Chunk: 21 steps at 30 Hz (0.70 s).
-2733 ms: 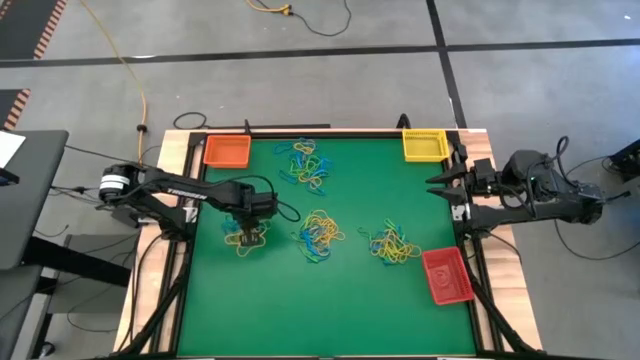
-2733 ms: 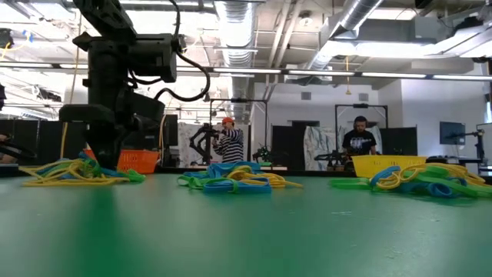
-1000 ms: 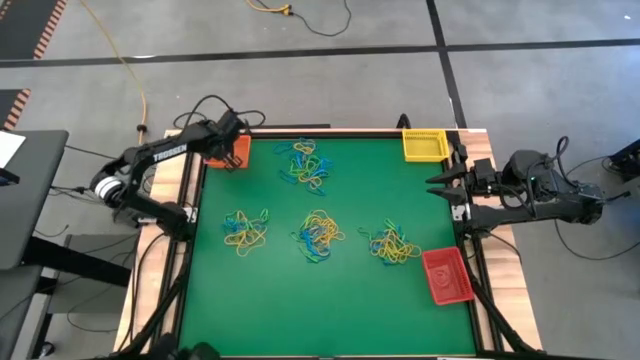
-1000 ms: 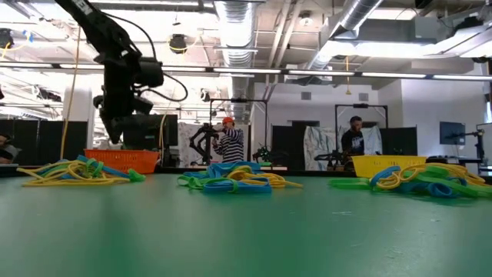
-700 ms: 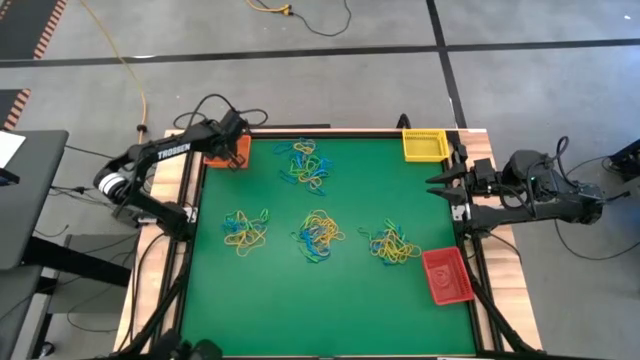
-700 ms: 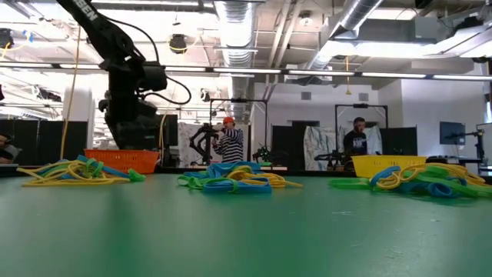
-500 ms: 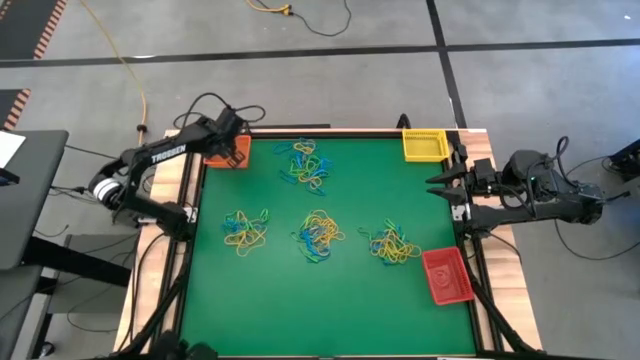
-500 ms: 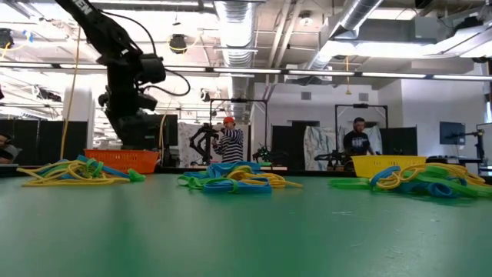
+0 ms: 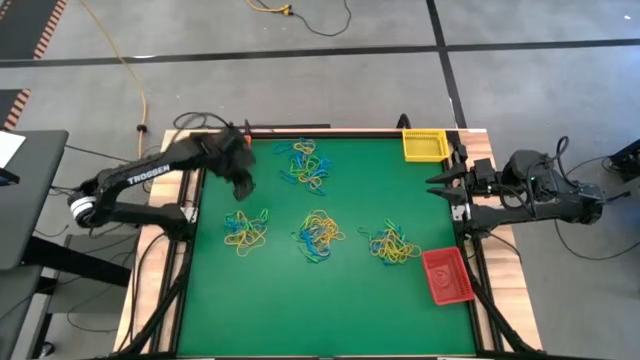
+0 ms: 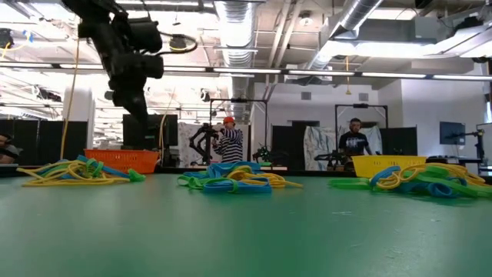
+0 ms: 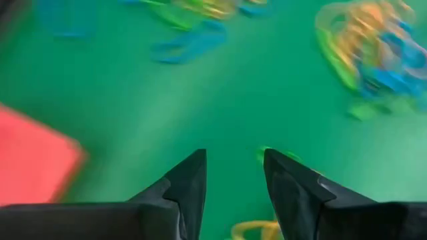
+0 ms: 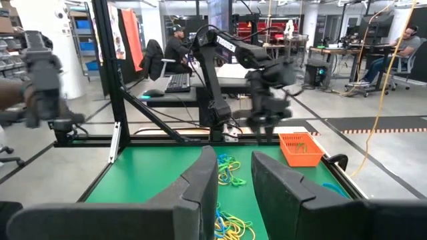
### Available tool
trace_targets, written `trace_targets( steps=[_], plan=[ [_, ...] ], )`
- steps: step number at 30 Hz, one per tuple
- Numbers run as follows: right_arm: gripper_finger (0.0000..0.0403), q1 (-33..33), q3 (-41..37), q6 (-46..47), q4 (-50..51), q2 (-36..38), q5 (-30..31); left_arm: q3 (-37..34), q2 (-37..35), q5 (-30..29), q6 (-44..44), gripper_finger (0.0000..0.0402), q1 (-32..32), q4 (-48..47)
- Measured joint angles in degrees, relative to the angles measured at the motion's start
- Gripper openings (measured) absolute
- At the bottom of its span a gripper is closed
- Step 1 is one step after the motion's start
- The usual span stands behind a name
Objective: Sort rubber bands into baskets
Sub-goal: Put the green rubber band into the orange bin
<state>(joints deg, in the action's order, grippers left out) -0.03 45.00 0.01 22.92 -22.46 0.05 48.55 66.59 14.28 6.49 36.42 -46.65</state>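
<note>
Rubber bands [image 9: 245,229] near the tabletop's left edge: we should lower our open, empty left tool [image 9: 243,187] squarely over one loop.

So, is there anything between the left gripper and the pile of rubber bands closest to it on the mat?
Nothing visible. The left gripper hangs with open, empty jaws above bare green mat, and the nearest pile of rubber bands lies just beyond it with only open mat between them.

Left claw [image 9: 243,186] hangs raised, fingers parted and empty; right claw [image 9: 432,184] waits at the table's edge, parted.
</note>
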Motion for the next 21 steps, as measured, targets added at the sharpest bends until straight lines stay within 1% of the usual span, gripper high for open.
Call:
trace_targets(
  steps=[1,3,6,8,13,16,18,21],
  plan=[
    [0.0127,0.0,0.0,0.0,0.0,0.0,0.0,-0.6,0.0,-0.4,-0.6,0.0135,-3.0,-0.1],
    [0.0127,0.0,0.0,0.0,0.0,0.0,0.0,-1.5,0.1,-3.1,-1.2,0.0133,-9.3,-0.3],
    [0.0127,0.0,0.0,0.0,0.0,0.0,0.0,-2.2,0.0,-10.0,-3.0,0.0132,-17.3,-0.1],
    [0.0127,0.0,0.0,0.0,0.0,0.0,0.0,-2.2,0.0,-12.8,-5.5,0.0132,-21.3,0.4],
    [0.0127,0.0,0.0,0.0,0.0,0.0,0.0,-2.2,1.3,-14.2,-12.3,0.0132,-29.6,3.3],
    [0.0127,0.0,0.0,0.0,0.0,0.0,0.0,-2.2,3.8,-17.6,-14.3,0.0132,-33.7,4.0],
    [0.0127,0.0,0.0,0.0,0.0,0.0,0.0,-2.2,6.1,-20.1,-14.8,0.0132,-35.5,4.3],
    [0.0127,0.0,0.0,0.0,0.0,0.0,0.0,-2.2,10.3,-22.0,-15.1,0.0132,-37.3,4.4]
  ],
)
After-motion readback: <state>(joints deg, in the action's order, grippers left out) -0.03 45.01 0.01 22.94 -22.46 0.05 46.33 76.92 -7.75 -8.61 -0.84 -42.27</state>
